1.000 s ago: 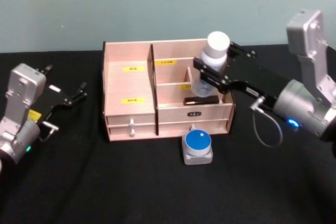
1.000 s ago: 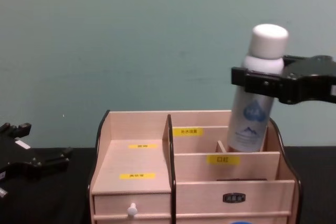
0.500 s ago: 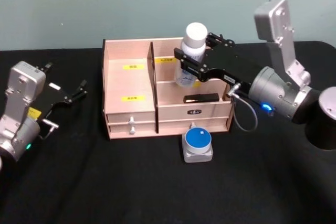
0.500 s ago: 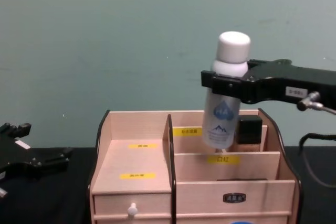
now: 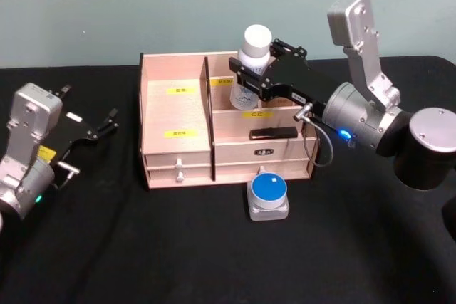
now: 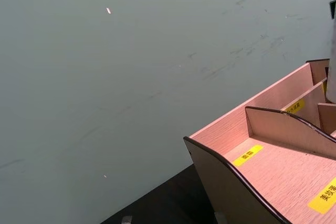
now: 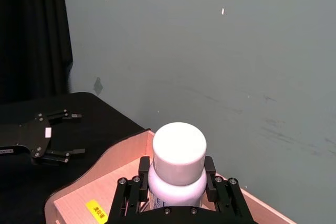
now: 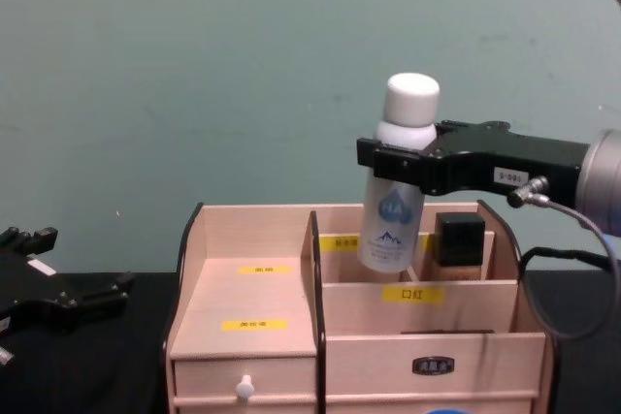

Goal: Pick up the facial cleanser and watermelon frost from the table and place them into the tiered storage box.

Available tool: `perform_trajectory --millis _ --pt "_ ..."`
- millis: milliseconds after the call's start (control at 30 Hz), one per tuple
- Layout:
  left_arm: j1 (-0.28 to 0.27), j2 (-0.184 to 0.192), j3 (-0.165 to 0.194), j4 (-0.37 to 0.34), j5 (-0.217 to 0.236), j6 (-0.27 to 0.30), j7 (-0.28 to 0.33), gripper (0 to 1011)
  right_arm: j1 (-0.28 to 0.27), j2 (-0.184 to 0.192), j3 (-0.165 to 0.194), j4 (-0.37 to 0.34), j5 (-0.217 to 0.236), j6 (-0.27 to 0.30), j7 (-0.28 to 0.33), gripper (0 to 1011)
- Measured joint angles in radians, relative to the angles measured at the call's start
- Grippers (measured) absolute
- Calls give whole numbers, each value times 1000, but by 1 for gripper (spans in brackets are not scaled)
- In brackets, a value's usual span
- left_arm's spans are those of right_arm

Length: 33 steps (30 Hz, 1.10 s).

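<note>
Chest view: the facial cleanser (image 8: 393,228), a tall slim white cylindrical bottle with a rounded white cap and blue print on its body, is held over the right section of the tiered storage box (image 8: 247,300), a pale wooden desktop organiser with dark-edged curved sides and yellow labels. The bottle leans slightly off vertical. Its lower end hangs over the rear compartment, just beside a short beige bottle with a square black cap (image 8: 459,245).

The right gripper (image 8: 400,164) reaches in from the right, roughly level, with its black fingers clamped on the bottle just below the cap. The left gripper (image 5: 111,124) is parked over the black table (image 5: 142,247), well to the left of the organiser, with its fingers spread and nothing between them.

The watermelon frost (image 5: 268,194), a squat clear frosted jar with a flat bright blue lid, stands on the table just in front of the organiser's lower drawer.

The right gripper's fingers cover the bottle's shoulder. The bottle's base does not touch the compartment floor, as it shows above the divider in front. The chest view's lower edge cuts off all but a sliver of the jar's lid.
</note>
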Motion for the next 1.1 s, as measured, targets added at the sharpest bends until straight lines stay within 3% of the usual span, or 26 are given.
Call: perform_trajectory --millis 433,1100 --pt "0 0 0 0 0 0 0 1009 41 -33 -11 83 -20 -21 6 602" --pt "0 0 0 0 0 0 0 1010 52 -45 -12 100 -35 -22 9 602"
